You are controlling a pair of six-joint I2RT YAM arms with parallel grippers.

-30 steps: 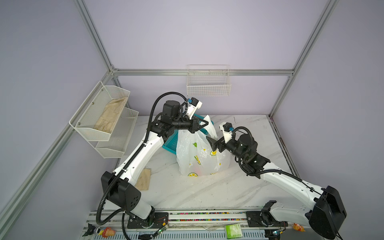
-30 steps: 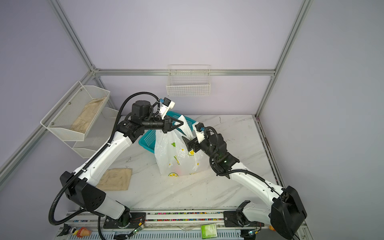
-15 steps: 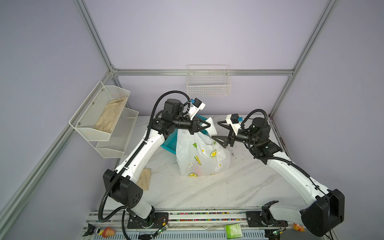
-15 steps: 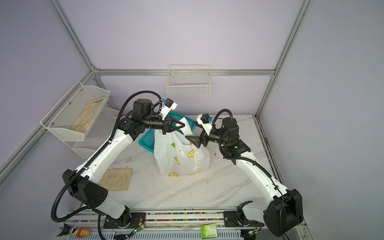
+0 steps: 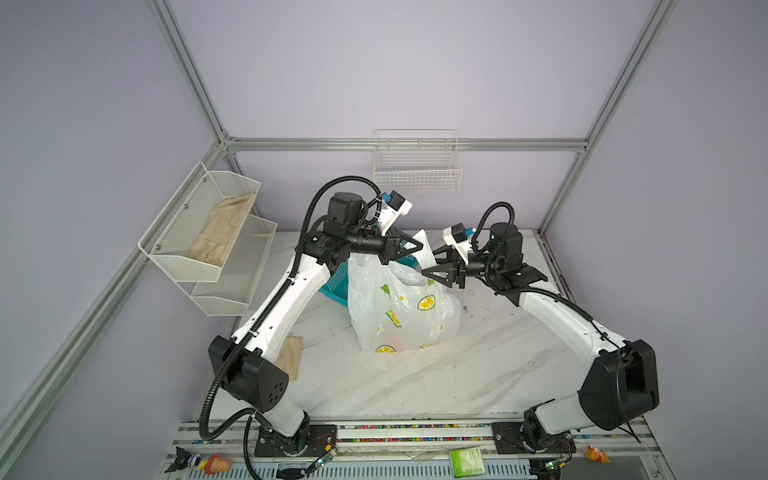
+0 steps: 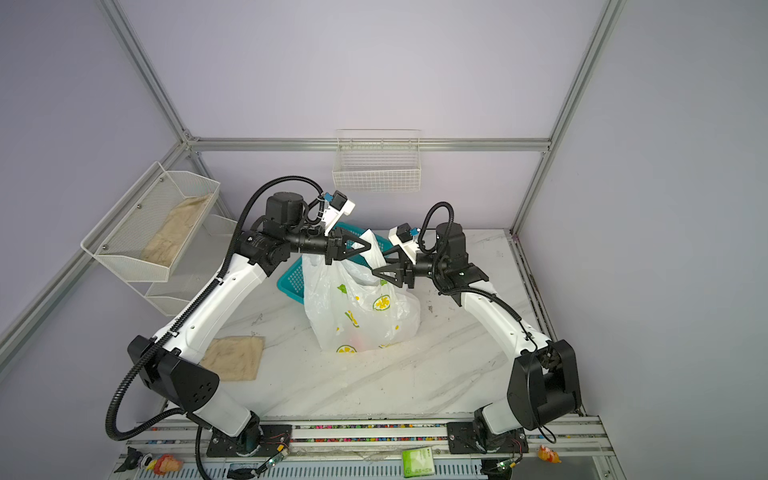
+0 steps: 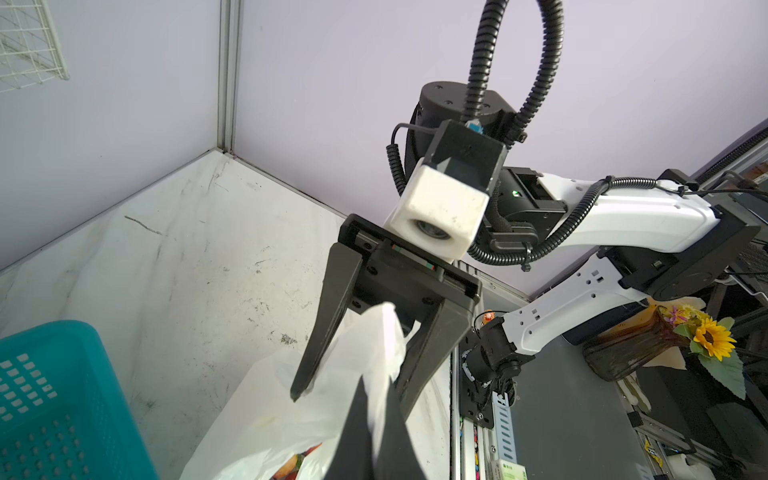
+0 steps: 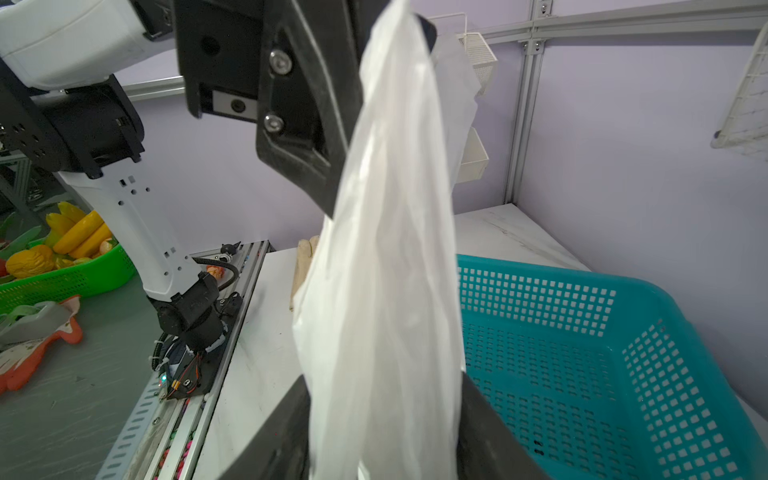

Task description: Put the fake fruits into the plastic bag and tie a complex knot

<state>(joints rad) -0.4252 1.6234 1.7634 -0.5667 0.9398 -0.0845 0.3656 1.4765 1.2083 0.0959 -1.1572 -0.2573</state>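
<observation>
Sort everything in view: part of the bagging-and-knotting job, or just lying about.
Job: plastic bag; fake fruits, a reddish blur through its bottom; left gripper, shut on a handle; right gripper, jaws open astride the bag's plastic.
Lying about: teal basket; loose beige glove; wire shelf holding another; wall basket; green packet.

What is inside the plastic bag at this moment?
Through the plastic bag a faint reddish patch, probably the fake fruits, shows near its bottom in both top views. The crinkled, printed film hides their shapes and number.
</observation>
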